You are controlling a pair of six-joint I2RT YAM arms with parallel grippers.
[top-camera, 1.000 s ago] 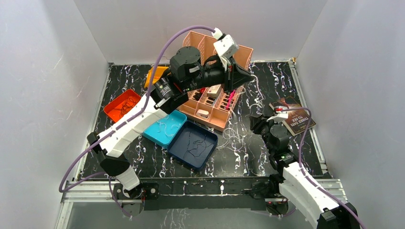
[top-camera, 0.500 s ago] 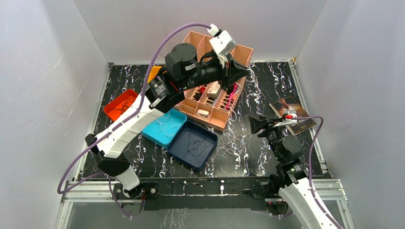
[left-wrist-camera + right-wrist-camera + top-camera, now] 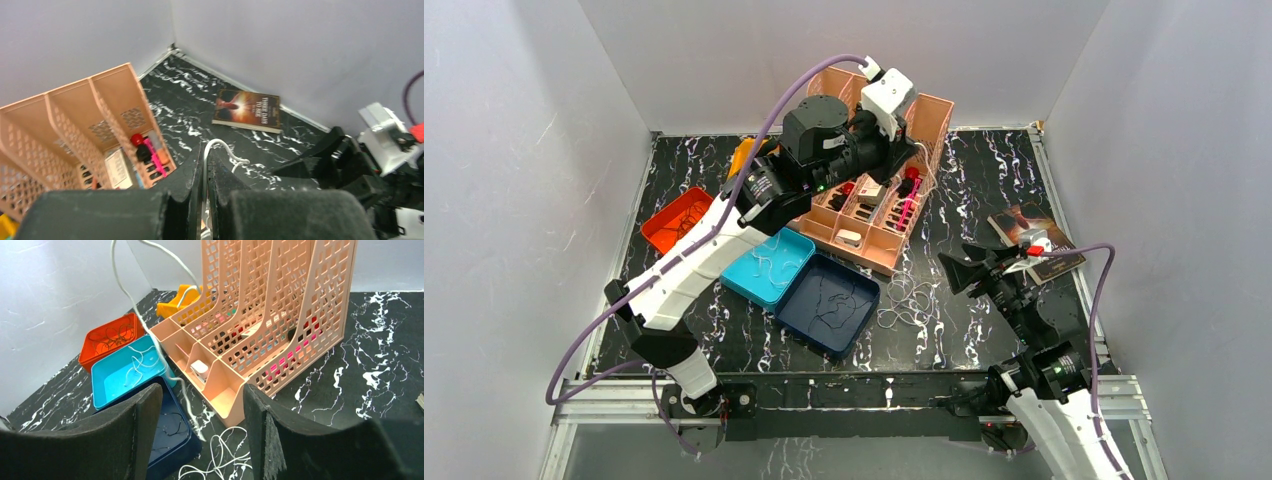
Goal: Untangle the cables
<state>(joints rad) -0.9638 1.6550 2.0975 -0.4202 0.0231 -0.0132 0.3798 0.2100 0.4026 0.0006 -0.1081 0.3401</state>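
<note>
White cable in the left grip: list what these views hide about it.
Upper end: right wrist view, the white cable leaves through the top edge.
Pinch point: left wrist view, the left fingers cover it.
Top view: the left arm's wrist blocks those fingers; the strand is too thin to trace.
Lower end: right wrist view, not hidden, it hangs free by the navy tray's edge.

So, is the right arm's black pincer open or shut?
Open. In the right wrist view the right pincer shows two black fingers well apart; a thin white wire hangs loose between them.
</note>
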